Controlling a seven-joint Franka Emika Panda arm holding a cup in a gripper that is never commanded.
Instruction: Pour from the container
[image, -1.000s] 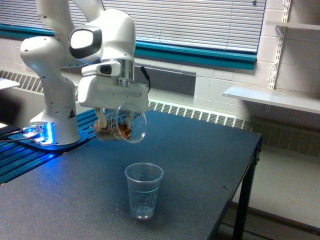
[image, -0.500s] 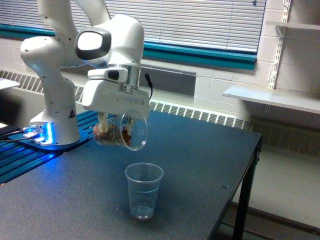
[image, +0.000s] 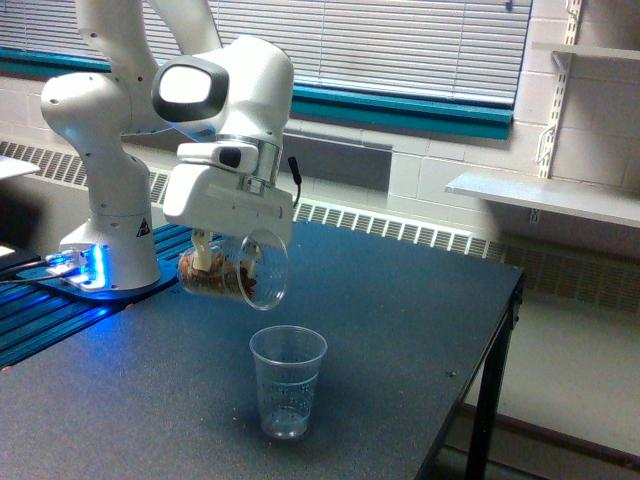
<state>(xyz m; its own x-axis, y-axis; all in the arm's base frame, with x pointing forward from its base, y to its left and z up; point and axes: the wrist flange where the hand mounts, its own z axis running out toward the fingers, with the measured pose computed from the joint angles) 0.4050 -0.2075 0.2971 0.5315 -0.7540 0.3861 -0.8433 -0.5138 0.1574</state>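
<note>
tilting container (image: 236, 272) above smaller cup (image: 287, 381)

Over the last second I watched the gripper (image: 228, 262) rise a little and swing slightly toward the exterior view's right, then settle back lower and toward the exterior view's left. The container (image: 235, 272) it held tipped further: its mouth, which had faced mostly toward the camera, turned more toward the exterior view's right and angled downward. The brown contents (image: 212, 283) spread along the lower wall, closer to the rim than they had been. The arm's wrist (image: 225, 85) rolled with it, so the dark oval panel on its side sat slightly lower and further toward the exterior view's right than before.
</note>
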